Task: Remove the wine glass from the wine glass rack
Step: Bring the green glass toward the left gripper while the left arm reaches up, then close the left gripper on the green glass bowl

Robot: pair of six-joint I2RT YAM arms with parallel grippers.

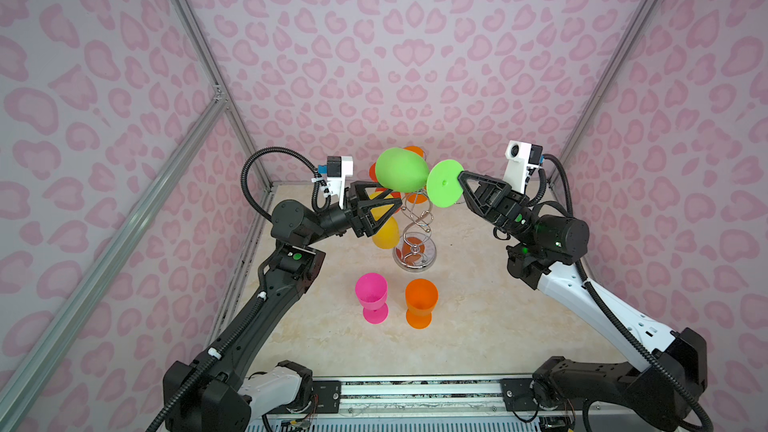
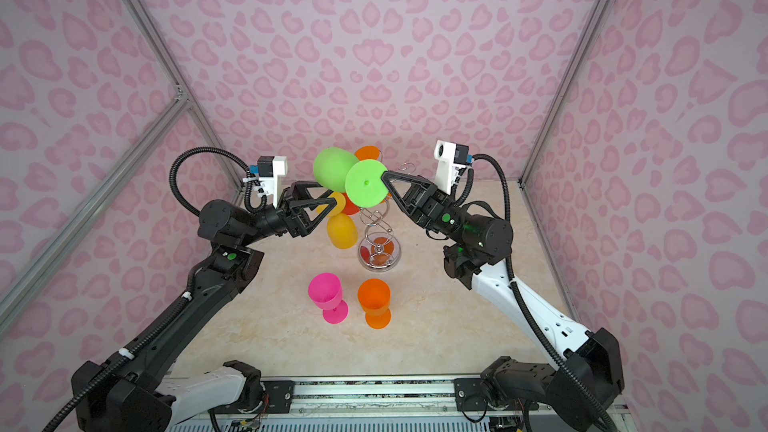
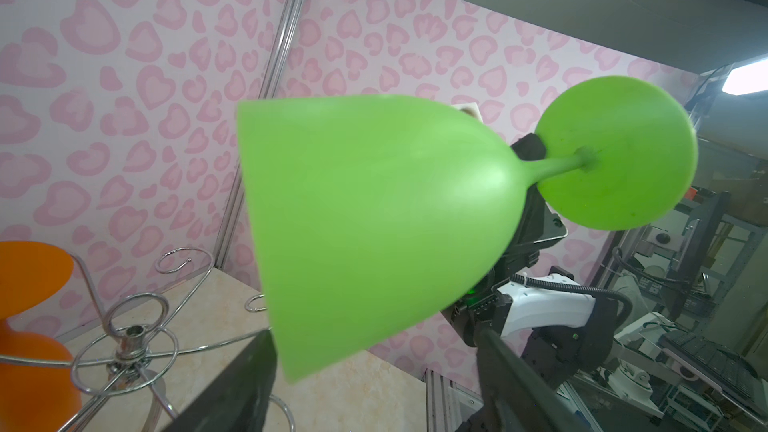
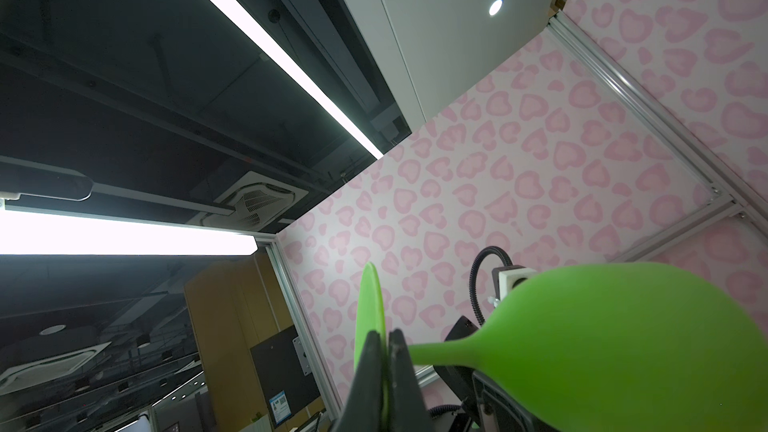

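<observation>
So, the left end effector (image 1: 395,198) has its jaws spread wide with nothing gripped, and the bowl of the green wine glass (image 1: 401,174) sits right over them; whether it touches a finger, can't tell. The glass lies on its side in the air, bowl left, foot right, just above the top of the wine glass rack (image 1: 430,257) in the far middle of the counter (image 1: 478,317). A yellow glass (image 1: 386,236) hangs on the rack. The right end effector (image 1: 459,178) is clamped tight on the edge of the green foot.
</observation>
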